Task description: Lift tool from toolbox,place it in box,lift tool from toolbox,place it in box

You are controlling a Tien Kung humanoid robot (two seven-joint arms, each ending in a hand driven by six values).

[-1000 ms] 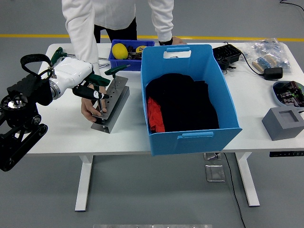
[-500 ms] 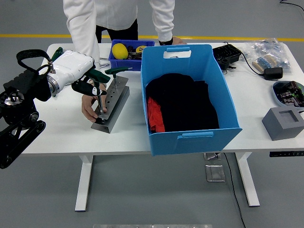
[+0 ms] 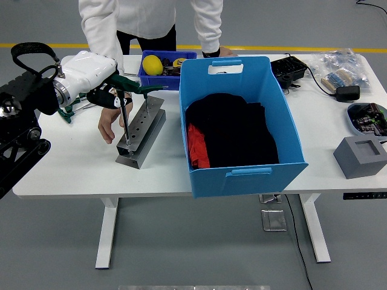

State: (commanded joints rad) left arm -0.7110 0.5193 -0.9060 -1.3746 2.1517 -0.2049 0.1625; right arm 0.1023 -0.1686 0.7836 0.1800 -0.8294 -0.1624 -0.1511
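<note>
Green-handled T-wrench (image 3: pixel 124 103) clasped in left hand (image 3: pixel 106 96), shaft above steel tool rack (image 3: pixel 140 131); person's hand (image 3: pixel 109 124) beside rack, likely steadying; blue box (image 3: pixel 239 121) right of rack.

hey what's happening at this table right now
The robot's left hand is closed on a green-handled tool, its shaft hanging above the grey metal tool rack. A person across the table rests a hand on the table beside the rack. The big blue box, with black and red items inside, sits just right of the rack, and the tool has not reached it yet. The right arm is not in view.
</note>
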